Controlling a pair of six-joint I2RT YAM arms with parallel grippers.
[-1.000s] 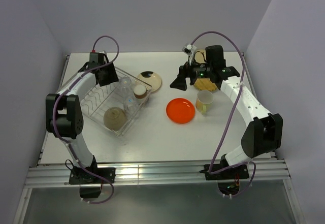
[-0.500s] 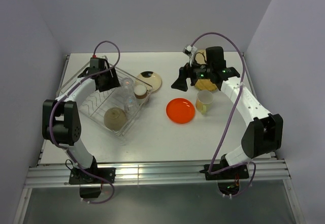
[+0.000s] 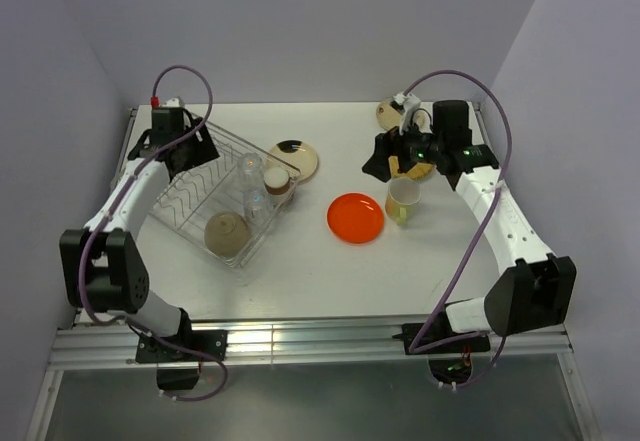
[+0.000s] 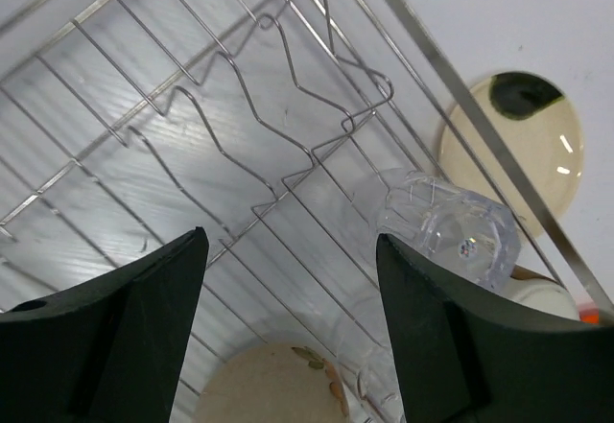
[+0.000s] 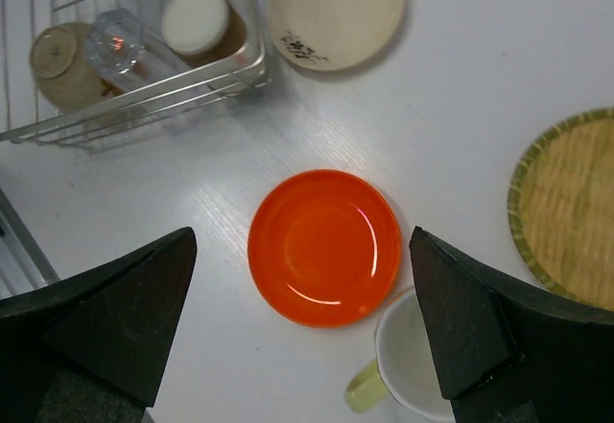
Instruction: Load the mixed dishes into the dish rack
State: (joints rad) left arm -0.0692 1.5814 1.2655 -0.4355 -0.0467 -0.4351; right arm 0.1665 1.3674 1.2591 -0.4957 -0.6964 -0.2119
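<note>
My left tool (image 4: pixel 288 250) and right tool (image 5: pixel 302 241) both stand open, holding nothing; the silver wire dish rack (image 3: pixel 185 201) is part loaded.
Nearest me, a pale upturned bowl (image 3: pixel 226 232) sits in the rack, two clear glasses (image 3: pixel 250 171) beyond it. Right of the rack lie the orange round plate (image 3: pixel 355 218) and, just beside it, the pale yellow mug (image 3: pixel 403 201); my right tool hangs above that plate. Farther off lie a cream patterned plate (image 3: pixel 296 159) and a tan woven-look plate (image 5: pixel 566 207). My left tool gapes over the rack's far prongs.
</note>
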